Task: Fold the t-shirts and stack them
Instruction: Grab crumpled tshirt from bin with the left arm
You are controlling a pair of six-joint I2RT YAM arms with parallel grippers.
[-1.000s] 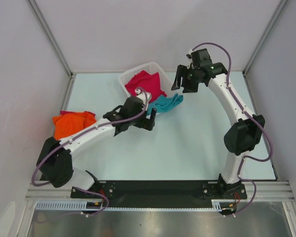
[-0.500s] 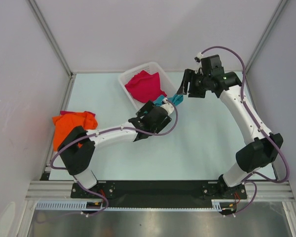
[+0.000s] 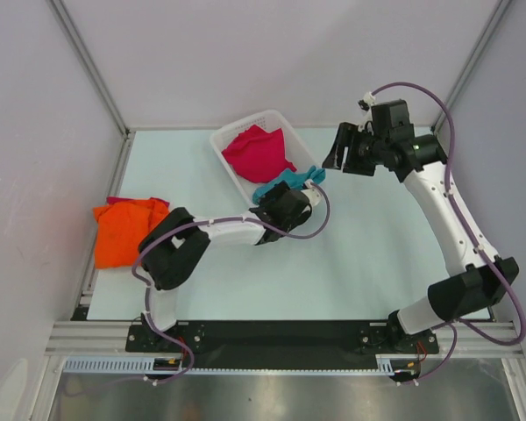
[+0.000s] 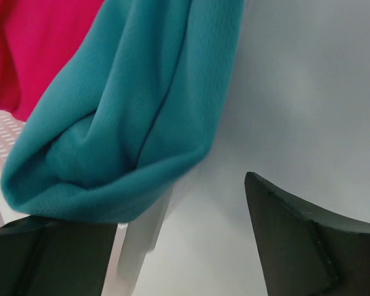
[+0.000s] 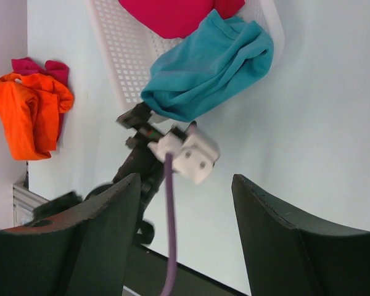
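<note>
Now, left gripper (image 4: pixel 151 206): jaws spread, nothing clamped; its black fingers (image 4: pixel 296 240) straddle the low end of a hanging cloth, one beneath the fold, the other well clear over bare table.
Cloth at the fingers: teal-blue soft knit t-shirt (image 4: pixel 129 105), bunched and draped over the rim of the white plastic lattice basket (image 3: pixel 227 165), its bulge hanging outside the near wall; whether the nearer finger touches it I cannot tell.
Basket contents: magenta-red crumpled cloth t-shirt (image 3: pixel 259 147), lying inside and touching the teal one at the rim.
Right gripper (image 5: pixel 184 182): jaws wide and empty, held aloft to the right of the basket, apart from every shirt.
Left edge of table: bright orange cloth t-shirt (image 3: pixel 127 230) in a loose bundle, well apart from the basket, resting on a sliver of further magenta cloth (image 5: pixel 34 65); too rumpled to call neatly folded.
Tabletop: pale blue-green flat surface (image 3: pixel 359 254), bare between basket and arms.
Step in hand: likely a reach for the basket's rim, to pull the basket.
Done so far: at most the orange bundle over magenta may be the start of a pile.
Left to do: by my reading, most of the job. The teal and magenta shirts need pulling out, spreading flat, folding and stacking.
</note>
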